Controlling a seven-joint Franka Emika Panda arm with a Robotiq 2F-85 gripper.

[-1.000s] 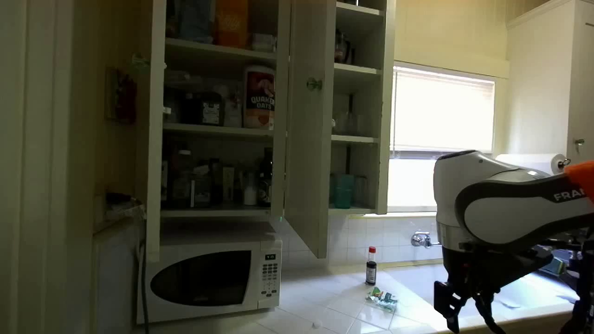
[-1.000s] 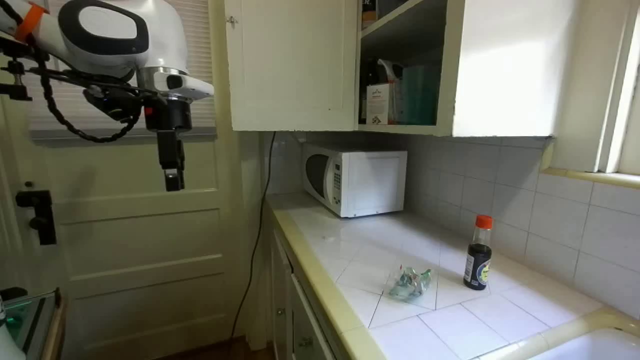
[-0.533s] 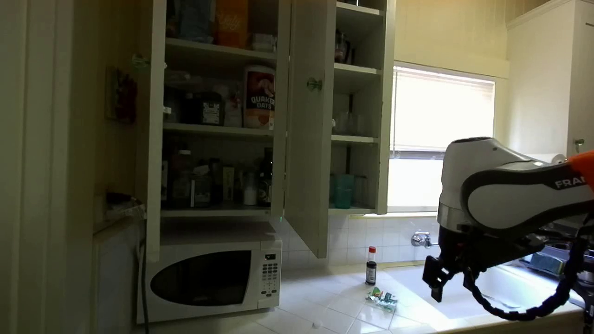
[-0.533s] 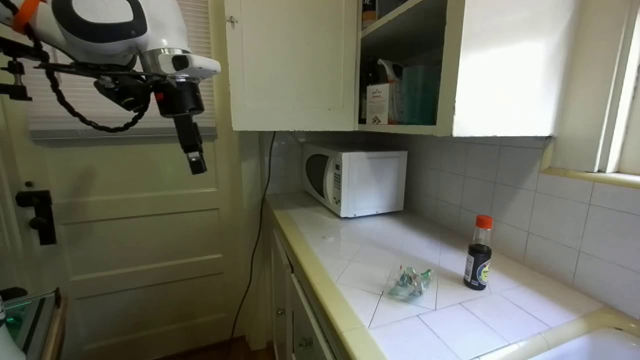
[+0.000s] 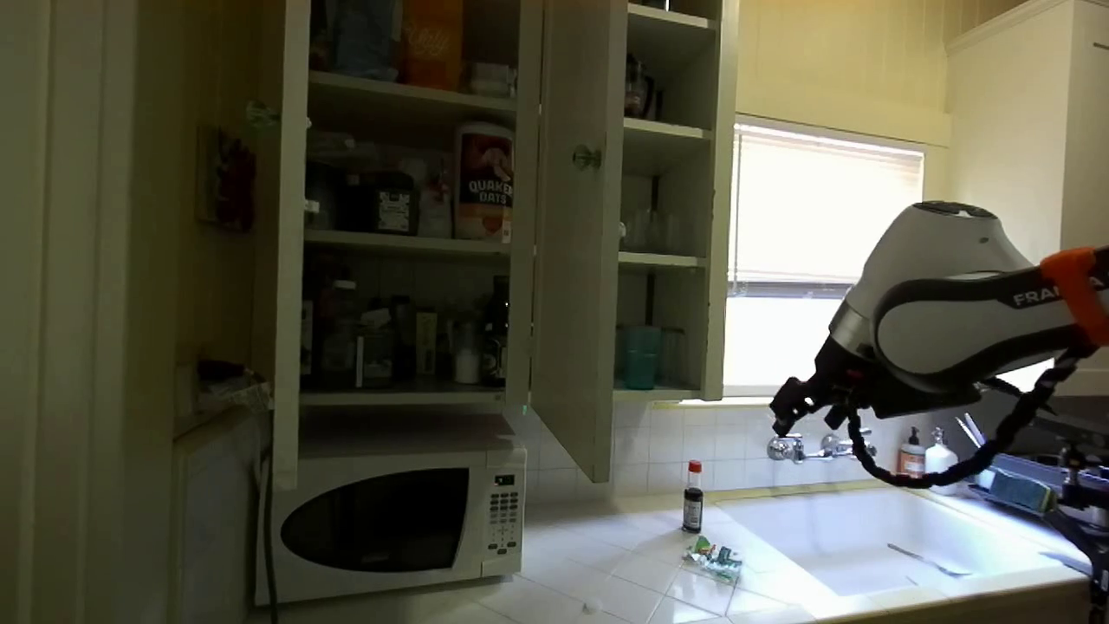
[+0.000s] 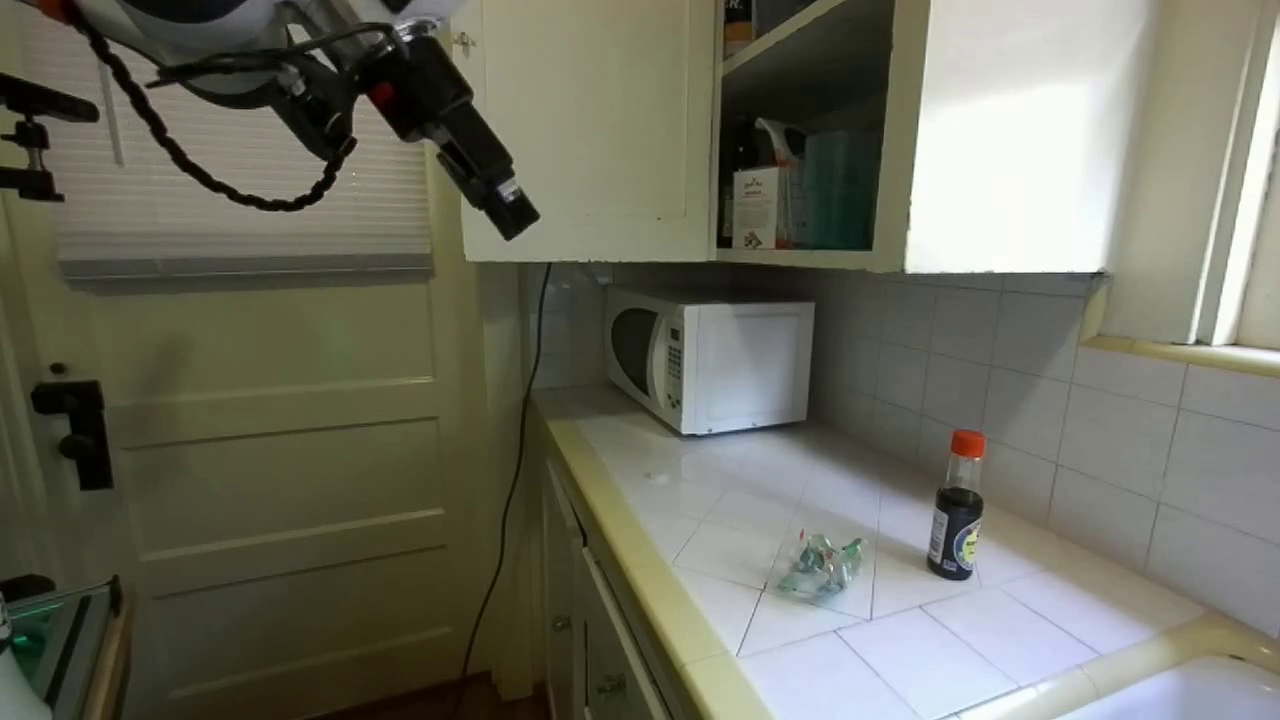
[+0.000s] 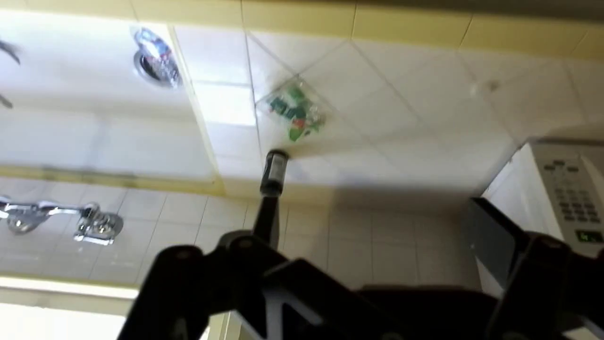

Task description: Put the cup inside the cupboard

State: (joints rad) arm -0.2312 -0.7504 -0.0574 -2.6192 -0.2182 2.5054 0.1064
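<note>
The tall white cupboard point(image 5: 717, 217) stands with its doors open in an exterior view; its side panel point(image 6: 1020, 140) shows in an exterior view. A teal cup point(image 5: 641, 357) stands upright on the lowest visible shelf of its right section; a teal thing point(image 6: 842, 190) shows on that shelf in an exterior view. My gripper point(image 5: 806, 426) is open and empty, tilted, above the sink and right of the cupboard. It also shows in an exterior view point(image 6: 512, 210). In the wrist view, the jaws of my gripper point(image 7: 375, 212) stand wide apart with only tiled wall between them.
A white microwave point(image 5: 390, 520) sits below the cupboard. A dark sauce bottle point(image 5: 692, 507) with a red cap and a crumpled green wrapper point(image 5: 714, 559) lie near the sink point(image 5: 866, 537). The open cupboard door point(image 5: 576, 260) juts outward. A faucet point(image 5: 788, 446) is on the wall.
My gripper has risen and tilted from pointing down to pointing forward and down, toward the cupboard side. It stays open. The cupboard, teal cup, bottle and wrapper have not moved.
</note>
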